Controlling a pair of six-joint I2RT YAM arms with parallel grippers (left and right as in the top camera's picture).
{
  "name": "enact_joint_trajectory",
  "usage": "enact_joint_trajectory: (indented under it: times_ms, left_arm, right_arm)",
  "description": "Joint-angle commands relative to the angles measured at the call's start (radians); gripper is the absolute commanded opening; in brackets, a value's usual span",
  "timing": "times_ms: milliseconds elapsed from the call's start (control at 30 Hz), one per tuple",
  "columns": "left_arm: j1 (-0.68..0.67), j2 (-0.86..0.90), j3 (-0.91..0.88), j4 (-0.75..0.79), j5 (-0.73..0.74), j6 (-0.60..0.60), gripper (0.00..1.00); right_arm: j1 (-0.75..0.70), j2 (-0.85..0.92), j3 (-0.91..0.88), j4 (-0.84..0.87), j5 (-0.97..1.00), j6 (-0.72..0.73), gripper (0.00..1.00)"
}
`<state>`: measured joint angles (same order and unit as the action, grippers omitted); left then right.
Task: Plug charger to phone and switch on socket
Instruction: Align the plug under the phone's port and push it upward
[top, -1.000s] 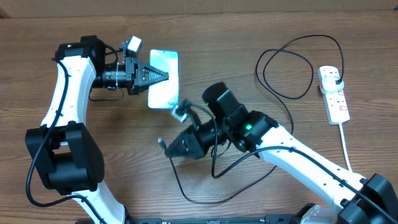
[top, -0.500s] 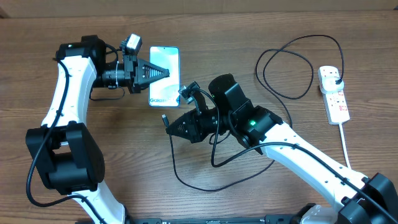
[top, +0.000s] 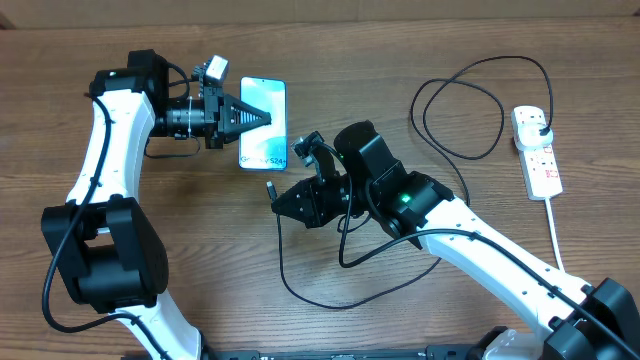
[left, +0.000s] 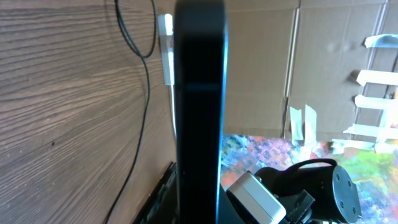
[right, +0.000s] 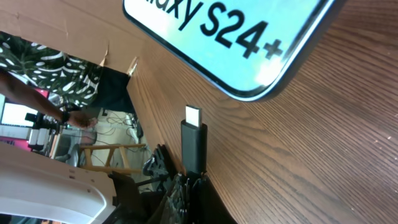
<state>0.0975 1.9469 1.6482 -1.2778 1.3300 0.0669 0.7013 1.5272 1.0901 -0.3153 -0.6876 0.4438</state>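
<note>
The phone (top: 268, 148) is held screen up above the table (top: 200, 240). The left gripper (top: 264, 118) is closed on the phone's left side and appears to pinch it steady. Just off the phone's bottom edge, apart from it, the connector tip (right: 193, 140) of the charger (top: 470, 100) sticks out of the right gripper (top: 283, 200), which is clamped shut on it.

The step in hand looks like plugging in. The tip sits slightly off centre, so the next move likely calls for centring it on the port, which is not visible, then pushing straight in. Well right of the phone, the socket (top: 540, 160) carries the plug (top: 540, 125); the switching is not yet done.

The screen reads "…axy S24+". The socket's markings are too small to read.
</note>
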Motion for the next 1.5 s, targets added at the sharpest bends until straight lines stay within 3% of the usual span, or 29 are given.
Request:
enact_joint_trajectory:
  times_ms: [0,533,800,1467]
  left_arm:
    - [-0.009,-0.018,0.017,-0.001,0.021,-0.023,0.04]
    - [-0.009,-0.018,0.017,0.0,-0.014,-0.045,0.04]
    - [-0.012,-0.018,0.017,0.029,-0.01,-0.088,0.04]
    - [-0.038,-0.018,0.017,0.124,-0.001,-0.09,0.04]
  right_arm:
    - [0.005,-0.002,0.002,-0.006,0.018,0.002,0.04]
    - [0.023,-0.009,0.002,-0.027,0.143,-0.033,0.04]
    - [0.064,-0.009,0.002,0.08,0.128,-0.031,0.04]
    - [0.061,-0.009,0.002,0.128,0.241,0.149,0.04]
